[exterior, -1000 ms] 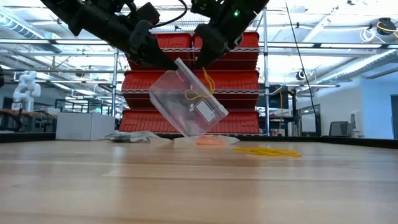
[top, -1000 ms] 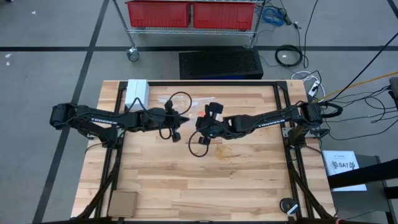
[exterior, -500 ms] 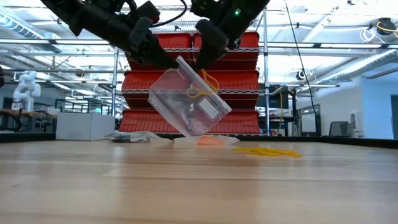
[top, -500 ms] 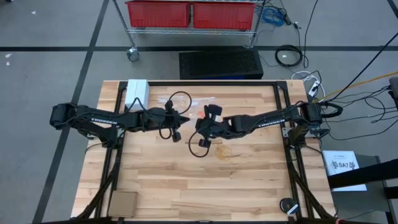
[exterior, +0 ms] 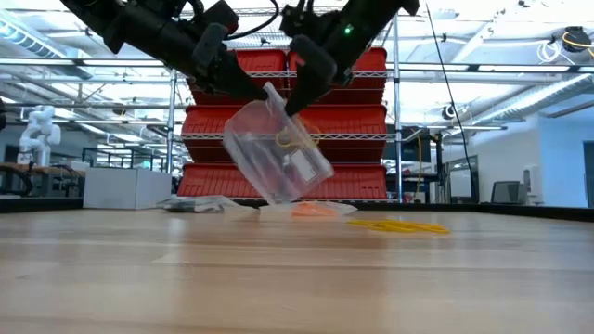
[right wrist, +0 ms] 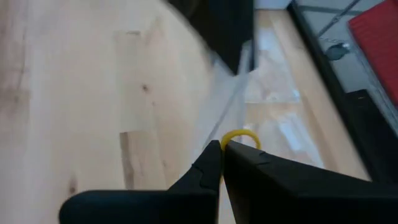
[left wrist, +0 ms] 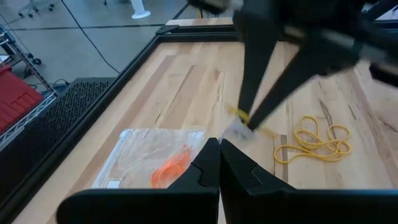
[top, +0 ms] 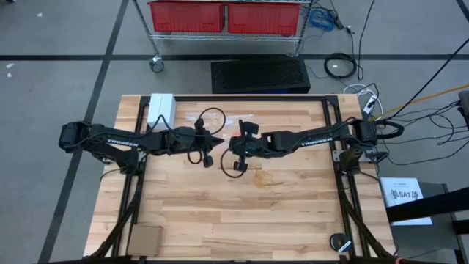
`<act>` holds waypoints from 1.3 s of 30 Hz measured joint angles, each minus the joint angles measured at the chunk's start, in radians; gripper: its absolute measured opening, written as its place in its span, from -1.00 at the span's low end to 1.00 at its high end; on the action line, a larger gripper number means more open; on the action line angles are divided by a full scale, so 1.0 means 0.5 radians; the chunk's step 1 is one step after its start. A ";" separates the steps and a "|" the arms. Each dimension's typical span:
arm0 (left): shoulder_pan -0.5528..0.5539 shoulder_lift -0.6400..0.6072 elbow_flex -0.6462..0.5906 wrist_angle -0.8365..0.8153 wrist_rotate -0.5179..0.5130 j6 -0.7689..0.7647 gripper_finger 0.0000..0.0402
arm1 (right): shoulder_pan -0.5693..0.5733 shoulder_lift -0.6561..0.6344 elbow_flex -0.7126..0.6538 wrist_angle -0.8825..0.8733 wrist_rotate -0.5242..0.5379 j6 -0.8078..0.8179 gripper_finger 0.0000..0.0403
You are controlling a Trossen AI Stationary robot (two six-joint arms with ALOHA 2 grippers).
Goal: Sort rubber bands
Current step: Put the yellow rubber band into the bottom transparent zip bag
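Observation:
In the low view a clear zip bag (exterior: 276,153) hangs in the air above the table's middle. My left gripper (exterior: 263,93) is shut on the bag's top edge. Beside it my right gripper (exterior: 290,105) is shut on a yellow rubber band (right wrist: 240,136) at the bag's mouth. The band's loop (exterior: 295,140) shows against the bag. More yellow rubber bands (left wrist: 316,140) lie loose on the wood. Orange rubber bands (left wrist: 169,168) lie inside a second clear bag (left wrist: 140,155), flat on the table. My left gripper pinches the hanging bag's upper edge (exterior: 268,94) between its shut fingers, coming in slanting down from the table's left. The bag hangs tilted below the fingers, clear of the table. My right gripper pinches the yellow band's loop (right wrist: 231,140) at its fingertips, slanting down from the table's right. The band sits at the bag's mouth (right wrist: 231,107), clear of the table; its lower part is hidden behind the fingers.
Further clear bags (exterior: 200,204) lie flat toward the far edge. A white box (top: 160,108) stands at the far left corner and a brown pad (top: 144,239) at the near left. Bare wood (top: 242,213) lies on the near half.
My right gripper has turned at the wrist and edged toward the left gripper, still shut on the yellow band. The hanging bag has swung a little, its lower end drawing in toward the left, while its top edge stays in the left gripper.

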 joint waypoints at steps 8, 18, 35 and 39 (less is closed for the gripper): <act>0.000 0.000 0.000 -0.001 0.001 -0.006 -1.00 | -0.010 0.158 0.000 0.069 -0.031 0.038 -1.00; -0.025 0.071 -0.001 0.008 0.021 -0.010 -1.00 | 0.045 0.158 -0.104 0.518 0.232 0.186 -1.00; -0.090 0.077 -0.001 0.155 0.048 -0.045 -1.00 | 0.013 0.156 -0.942 2.084 0.150 0.131 -0.96; -0.105 0.081 -0.001 0.174 0.067 -0.064 -1.00 | -0.014 0.156 -0.857 1.907 0.038 0.180 -0.78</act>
